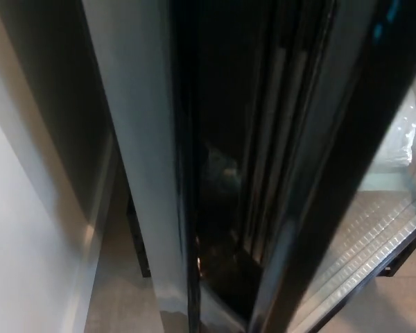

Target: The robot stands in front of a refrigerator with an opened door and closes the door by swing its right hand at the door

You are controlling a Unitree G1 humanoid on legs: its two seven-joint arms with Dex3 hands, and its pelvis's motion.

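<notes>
The refrigerator door (347,173) stands ajar — its dark glass edge fills the view — and neither robot hand shows.

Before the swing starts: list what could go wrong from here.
1. Neither hand shows in the head view, so a swing at the door may be hard to monitor.
2. The door's panel looks like glass; a hard hit might damage it.
3. The door stands close to the fridge frame; a hand might get pinched between them.
</notes>
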